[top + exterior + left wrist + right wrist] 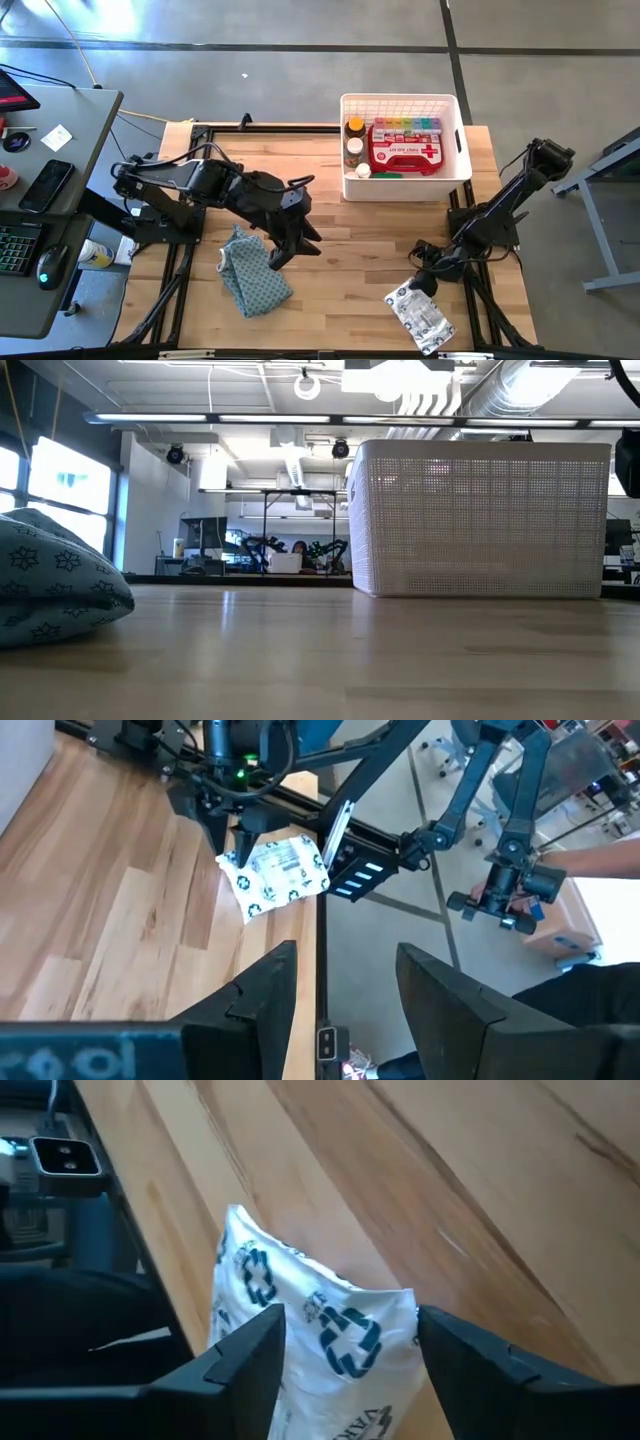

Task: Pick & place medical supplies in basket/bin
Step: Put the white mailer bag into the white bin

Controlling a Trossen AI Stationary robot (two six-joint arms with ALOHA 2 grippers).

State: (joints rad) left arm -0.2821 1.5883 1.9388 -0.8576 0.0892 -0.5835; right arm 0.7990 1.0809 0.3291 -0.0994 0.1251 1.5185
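Observation:
The white lattice bin (400, 97) stands at the table's far edge and fills the right of the low view (480, 520). Inside it lie the red first-aid case (405, 150), the rainbow pill organizer (405, 126) and pill bottles (354, 140). The silver-white packet (421, 318) lies flat near the table's near right corner. My right gripper (425, 280) is open, low over the packet's far end (300, 1310), a finger on either side. My left gripper (283, 240) is open and empty, beside the blue-grey patterned cloth (252, 272). My right gripper (350, 1320) straddles the packet's end (330, 1330) from above, slanting down. One finger (245, 1365) overlaps the packet's edge, but whether it touches cannot be told. The packet's other end (232, 1215) rests on the table.
The cloth (55, 575) sits bunched on the table's left near part. Bare wood lies between the cloth, the packet and the bin. A grey desk (60, 200) with a keyboard and a phone stands left of the table. A person's arm (600, 850) shows beyond the table's near edge.

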